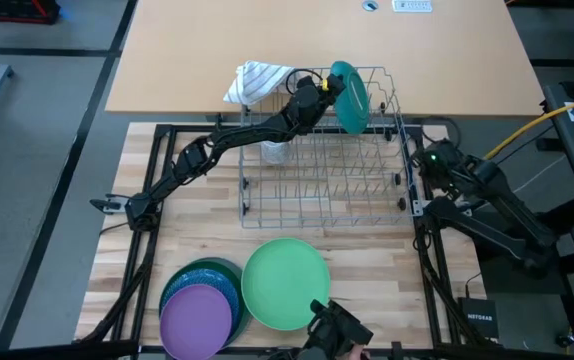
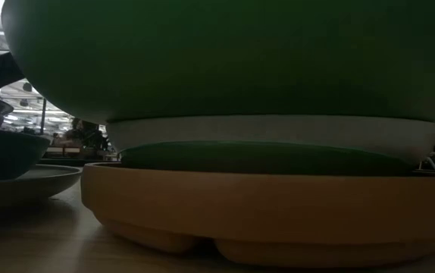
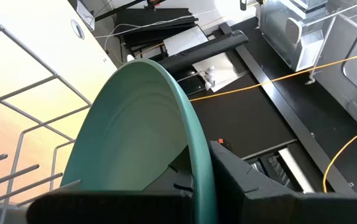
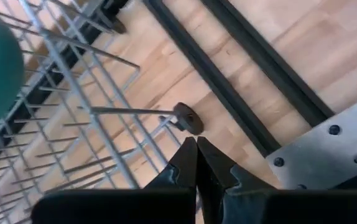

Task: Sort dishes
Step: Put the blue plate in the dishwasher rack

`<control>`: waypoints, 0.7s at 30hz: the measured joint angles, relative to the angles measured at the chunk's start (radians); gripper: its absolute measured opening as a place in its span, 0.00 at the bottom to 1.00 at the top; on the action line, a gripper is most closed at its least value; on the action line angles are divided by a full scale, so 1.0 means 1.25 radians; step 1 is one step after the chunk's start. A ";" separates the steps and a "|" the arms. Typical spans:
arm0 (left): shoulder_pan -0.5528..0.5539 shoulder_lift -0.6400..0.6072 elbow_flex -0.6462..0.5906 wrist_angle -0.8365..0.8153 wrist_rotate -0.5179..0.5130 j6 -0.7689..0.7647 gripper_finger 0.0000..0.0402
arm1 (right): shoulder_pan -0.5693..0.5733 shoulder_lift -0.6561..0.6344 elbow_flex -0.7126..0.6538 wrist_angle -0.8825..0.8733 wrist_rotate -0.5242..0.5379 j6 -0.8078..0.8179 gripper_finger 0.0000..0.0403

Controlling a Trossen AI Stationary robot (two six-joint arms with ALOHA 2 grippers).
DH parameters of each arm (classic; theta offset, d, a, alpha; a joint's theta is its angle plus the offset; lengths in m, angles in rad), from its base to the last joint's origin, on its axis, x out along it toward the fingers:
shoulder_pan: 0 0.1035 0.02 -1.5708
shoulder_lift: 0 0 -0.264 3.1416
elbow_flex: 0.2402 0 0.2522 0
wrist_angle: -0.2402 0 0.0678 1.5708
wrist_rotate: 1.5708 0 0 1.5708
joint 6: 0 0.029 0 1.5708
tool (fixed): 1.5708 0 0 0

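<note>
A teal plate stands on edge over the far right part of the wire dish rack, and my left gripper is shut on it. In the left wrist view the teal plate fills the middle. At the near edge a large green plate tops one stack. In the low view that stack is the green plate, a white one, a dark green one and a tan divided plate. Beside it a purple plate lies on blue and teal ones. My right gripper is shut, at the rack's right side. My left gripper pinches the teal plate's rim between its two fingers, one finger on each face. It comes from the table's left. The plate is upright on edge; whether its lower rim rests on the rack wires, I cannot tell.
A striped white cloth lies at the rack's far left corner. A small clear glass stands inside the rack. The rack's foot and a black frame rail are by my right gripper. Cables run at the right.
</note>
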 joint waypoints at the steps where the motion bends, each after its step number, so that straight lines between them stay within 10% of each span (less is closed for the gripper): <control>1: 0.000 0.000 0.000 0.000 0.000 0.000 0.05 | 0.000 -0.003 -0.008 0.027 -0.014 0.005 0.01; 21: 0.000 0.000 0.000 0.005 0.002 0.012 0.05 | 0.001 0.000 -0.009 0.053 -0.226 -0.039 0.01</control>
